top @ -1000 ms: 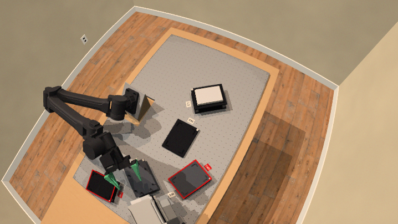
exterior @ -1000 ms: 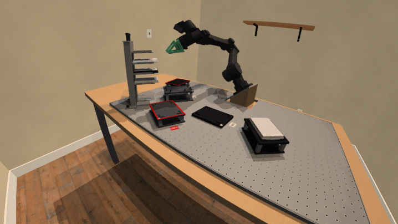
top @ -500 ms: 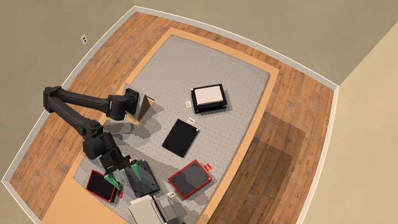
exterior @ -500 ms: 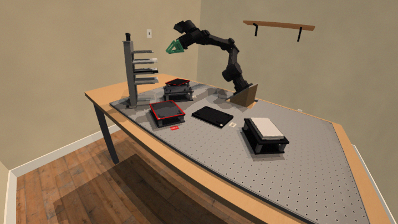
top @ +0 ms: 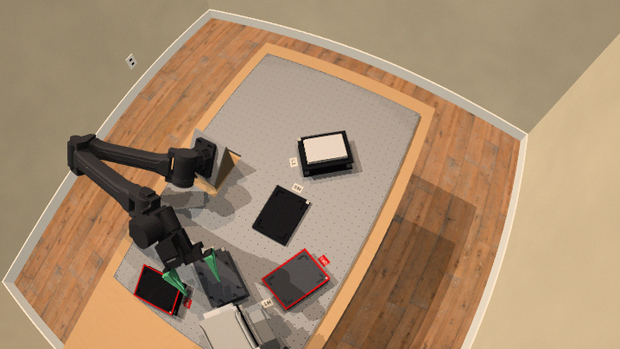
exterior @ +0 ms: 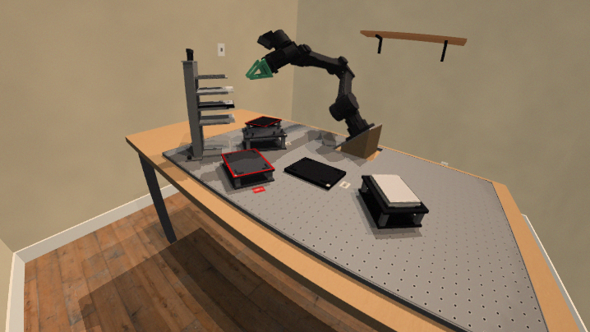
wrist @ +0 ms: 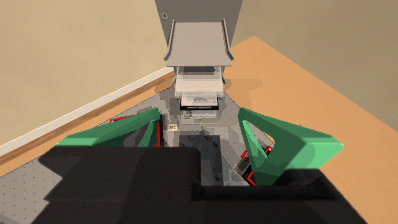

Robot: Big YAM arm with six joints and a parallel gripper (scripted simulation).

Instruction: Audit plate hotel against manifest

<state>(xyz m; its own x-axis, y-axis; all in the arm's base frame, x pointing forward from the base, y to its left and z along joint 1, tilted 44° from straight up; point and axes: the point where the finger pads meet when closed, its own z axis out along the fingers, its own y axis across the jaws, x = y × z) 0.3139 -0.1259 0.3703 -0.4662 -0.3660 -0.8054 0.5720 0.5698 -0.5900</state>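
Note:
The plate hotel H1 (exterior: 191, 108) (top: 224, 326) (wrist: 199, 46) stands at the deck's end, a grey post with several shelves. In the wrist view a whitish plate (wrist: 198, 84) (exterior: 216, 89) sits under the top shelf. Below it is a dark plate (wrist: 200, 104) (exterior: 214, 103) with a light label on its front end. The lowest shelves are too small to read. A white plate (top: 325, 147) (exterior: 394, 189) rests on the landing nest L1 (top: 328, 167) (exterior: 391, 214). My gripper (top: 193, 271) (exterior: 260, 69) (wrist: 198, 111) has green fingers. It is open and empty, high above the deck, facing the hotel front.
Two red-rimmed quarantine nests (top: 295, 277) (exterior: 246, 163), (top: 155, 288) (exterior: 263, 121) hold nothing. A dark regrip nest (top: 221, 277) lies between them, under my gripper. The flat black nest N6 (top: 281, 214) (exterior: 315, 172) is mid-deck. The arm's tan base wedge (top: 225, 168) (exterior: 362, 142) stands at the deck's edge.

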